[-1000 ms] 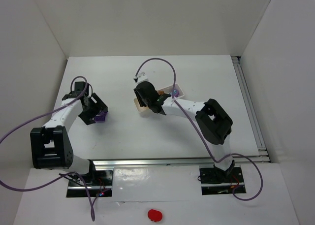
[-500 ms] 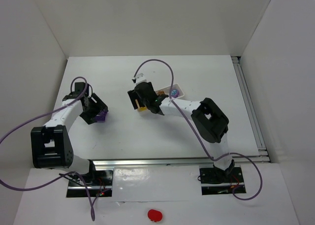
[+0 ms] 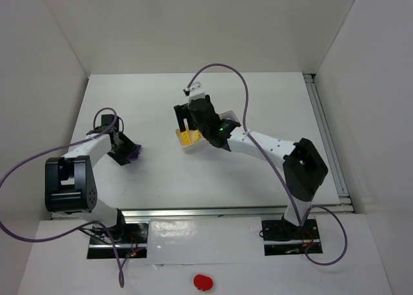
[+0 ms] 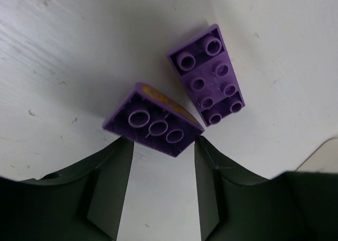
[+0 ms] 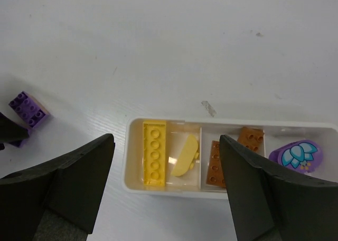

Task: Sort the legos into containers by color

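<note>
Both jaws of your left gripper (image 4: 161, 146) stand partly open. A tilted purple brick (image 4: 153, 122), underside showing, sits right at their tips, but you cannot tell whether they pinch it. A second purple brick (image 4: 208, 83) lies flat, studs up, just beyond it on the bench (image 4: 63, 51). Your right gripper (image 5: 166, 141) hangs wide open and empty above the white container (image 5: 158, 191). The container's left end holds a long yellow brick (image 5: 153, 154) and a curved yellow piece (image 5: 184, 156), its middle holds orange bricks (image 5: 215, 164), and its right end holds a purple flower-printed piece (image 5: 296, 155).
</note>
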